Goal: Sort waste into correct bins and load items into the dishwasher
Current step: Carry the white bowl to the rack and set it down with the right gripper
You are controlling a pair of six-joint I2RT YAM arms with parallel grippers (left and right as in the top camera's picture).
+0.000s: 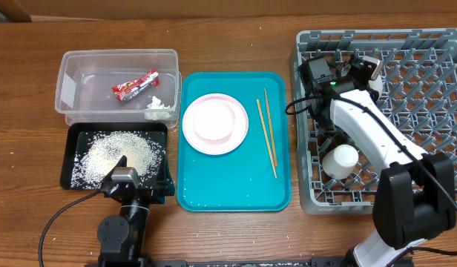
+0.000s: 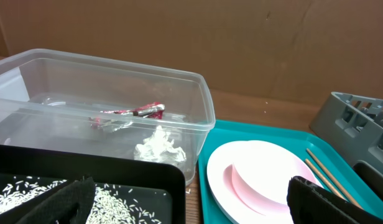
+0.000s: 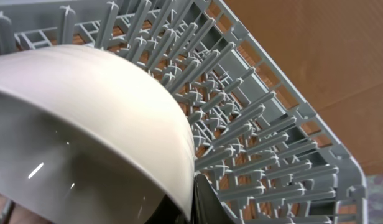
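The clear tub (image 1: 73, 70) holds the red wrapper (image 1: 136, 85) and the white tissue (image 1: 160, 105); both also show in the left wrist view, the wrapper (image 2: 138, 112) and the tissue (image 2: 159, 146). The black tray (image 1: 74, 133) holds rice (image 1: 117, 152). My left gripper (image 1: 123, 180) (image 2: 194, 202) is open and empty over the tray's near right corner. The pink plate (image 1: 215, 124) (image 2: 260, 177) and two chopsticks (image 1: 268, 132) lie on the teal tray. My right gripper (image 1: 360, 70) (image 3: 191, 199) is shut on the rim of the white bowl (image 3: 86, 124) over the grey rack (image 1: 429, 89) (image 3: 253, 130). A white cup (image 1: 341, 159) sits in the rack.
The teal serving tray (image 1: 232, 189) lies between the bins and the rack, with a few rice grains on its near part. My right arm stretches across the rack's left half. Brown cardboard walls stand behind the table.
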